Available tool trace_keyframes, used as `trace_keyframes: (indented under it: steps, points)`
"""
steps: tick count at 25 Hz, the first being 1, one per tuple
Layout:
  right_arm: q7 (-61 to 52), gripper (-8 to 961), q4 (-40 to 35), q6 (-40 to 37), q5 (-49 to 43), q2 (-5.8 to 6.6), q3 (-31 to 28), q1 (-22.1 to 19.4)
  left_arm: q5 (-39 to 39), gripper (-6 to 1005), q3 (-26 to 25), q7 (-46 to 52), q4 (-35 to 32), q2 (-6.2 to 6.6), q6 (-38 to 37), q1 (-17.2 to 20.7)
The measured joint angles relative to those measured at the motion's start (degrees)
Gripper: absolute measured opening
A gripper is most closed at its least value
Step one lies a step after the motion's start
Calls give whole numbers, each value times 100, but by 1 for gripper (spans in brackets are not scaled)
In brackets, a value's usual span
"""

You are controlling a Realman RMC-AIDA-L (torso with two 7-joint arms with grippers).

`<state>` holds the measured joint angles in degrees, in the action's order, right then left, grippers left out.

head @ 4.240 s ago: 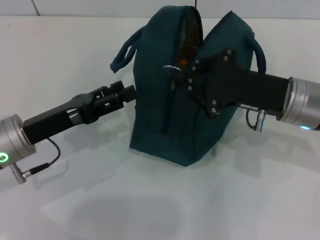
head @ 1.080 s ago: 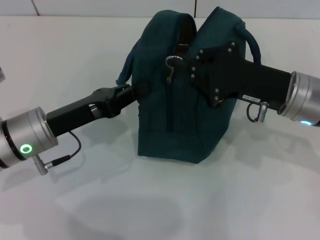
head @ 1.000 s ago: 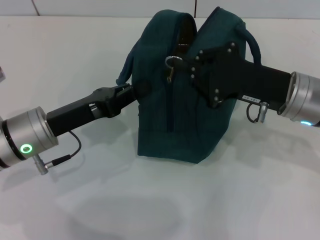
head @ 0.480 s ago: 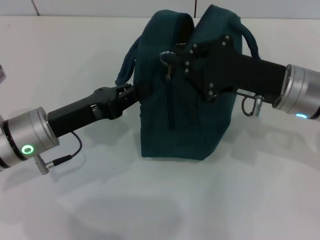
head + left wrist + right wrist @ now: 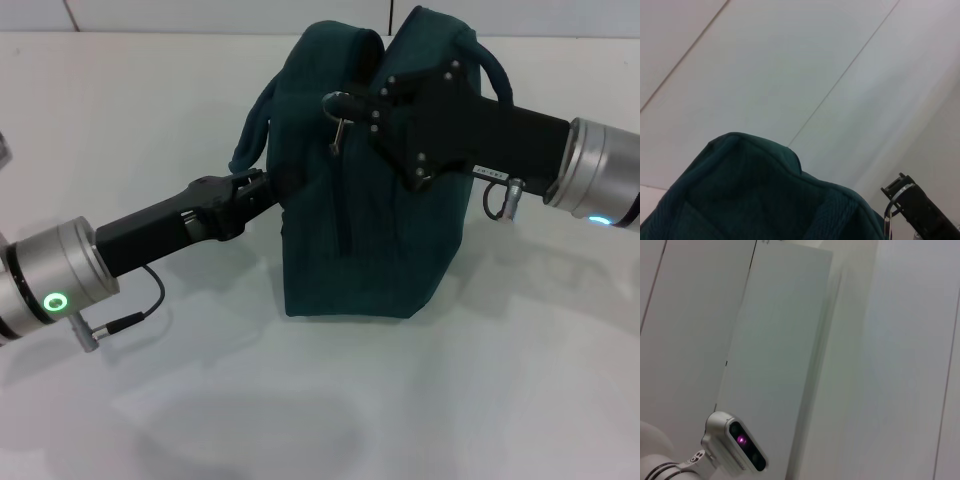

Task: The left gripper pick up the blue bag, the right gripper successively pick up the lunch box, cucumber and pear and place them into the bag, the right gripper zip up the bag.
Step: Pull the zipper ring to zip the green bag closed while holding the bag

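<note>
Both our grippers at the blue bag, centre of the head view

The blue bag (image 5: 370, 190) stands upright on the white table (image 5: 300, 400). Our left gripper (image 5: 268, 186) presses its left side; we cannot tell its opening. Our right gripper (image 5: 352, 112) sits at the ring zip pull (image 5: 337, 108), upper centre; grip unclear. We see no readable writing.

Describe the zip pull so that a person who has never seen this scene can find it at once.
Start at the blue bag standing on the white table. Near its top, just in front of the right pincer, sits the zip pull. It is a small metal ring, the only shiny thing against the dark fabric.
</note>
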<state>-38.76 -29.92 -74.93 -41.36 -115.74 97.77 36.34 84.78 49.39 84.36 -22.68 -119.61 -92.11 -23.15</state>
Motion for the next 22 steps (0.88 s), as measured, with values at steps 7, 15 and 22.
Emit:
trace_keyframes:
  steps: [7, 15, 22]
  points:
    - [0, 7, 24, 0, 2, 0, -72, -62, -12, 89, -3, -92, 60, 0, -1, 4]
    - [0, 7, 35, -44, 10, -14, -48, -151, 9, 92, -27, -95, 72, -1, 30, -4]
    - [0, 7, 39, -57, -2, -36, 41, -184, -5, 95, -51, -214, 78, -1, 127, 16]
